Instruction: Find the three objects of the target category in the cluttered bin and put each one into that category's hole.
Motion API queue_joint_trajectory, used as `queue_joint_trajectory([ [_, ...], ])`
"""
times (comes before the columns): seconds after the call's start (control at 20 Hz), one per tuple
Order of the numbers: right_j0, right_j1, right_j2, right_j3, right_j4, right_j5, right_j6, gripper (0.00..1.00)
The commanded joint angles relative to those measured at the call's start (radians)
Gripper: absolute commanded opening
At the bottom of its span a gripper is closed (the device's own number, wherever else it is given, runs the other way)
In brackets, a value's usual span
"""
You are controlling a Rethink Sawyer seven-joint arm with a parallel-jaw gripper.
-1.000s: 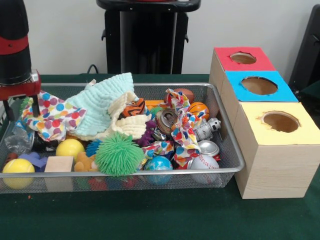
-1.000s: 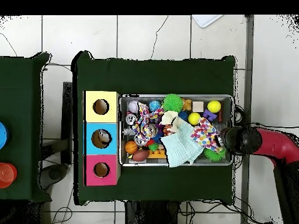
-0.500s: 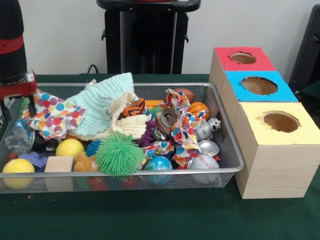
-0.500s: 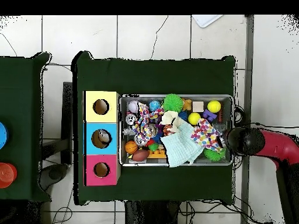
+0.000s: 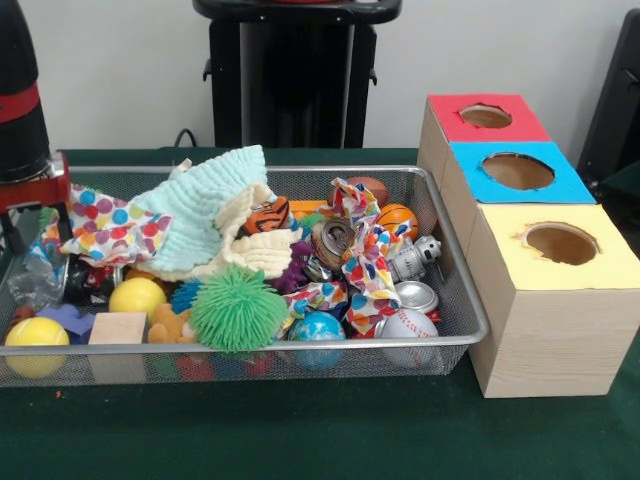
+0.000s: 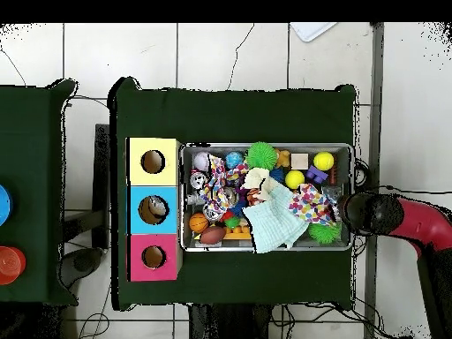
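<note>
A wire mesh bin [image 5: 478,318] holds a jumble of toys. My gripper [image 5: 22,222] hangs at the bin's left end in the front view, right against the upper corner of a polka-dot cloth [image 5: 110,225]. Overhead, the arm's black wrist [image 6: 371,213] sits just outside the bin's right rim [image 6: 351,190], with the polka-dot cloth [image 6: 311,203] stretched toward it. Three boxes with holes stand beside the bin: red [image 5: 450,110], blue [image 5: 562,190] and yellow [image 5: 605,270]. Among the toys are a baseball [image 5: 405,323], a basketball [image 5: 398,217], a football [image 5: 372,185] and a globe ball [image 5: 317,327].
A mint cloth [image 5: 205,205] covers the bin's middle. A green spiky ball [image 5: 238,308], two yellow balls [image 5: 138,296] [image 5: 35,332], a wooden block [image 5: 118,327] and a silver can [image 5: 417,295] lie near the front rim, a small robot toy by the right end.
The arm has sunk slightly at the bin's end, left in the front view. The polka-dot cloth's corner shifted with it and the cloth lies more bunched.
</note>
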State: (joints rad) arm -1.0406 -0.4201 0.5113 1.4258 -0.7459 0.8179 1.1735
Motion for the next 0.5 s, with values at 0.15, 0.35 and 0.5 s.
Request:
queue_joint_trajectory([
  [0.15, -0.006, 0.135, 0.009, -0.063, -0.091, -0.091, -0.168, 1.00],
  [0.35, 0.009, 0.112, -0.004, -0.070, -0.129, -0.102, -0.179, 1.00],
  [0.5, 0.019, 0.109, -0.007, -0.079, -0.148, -0.104, -0.186, 0.00],
])
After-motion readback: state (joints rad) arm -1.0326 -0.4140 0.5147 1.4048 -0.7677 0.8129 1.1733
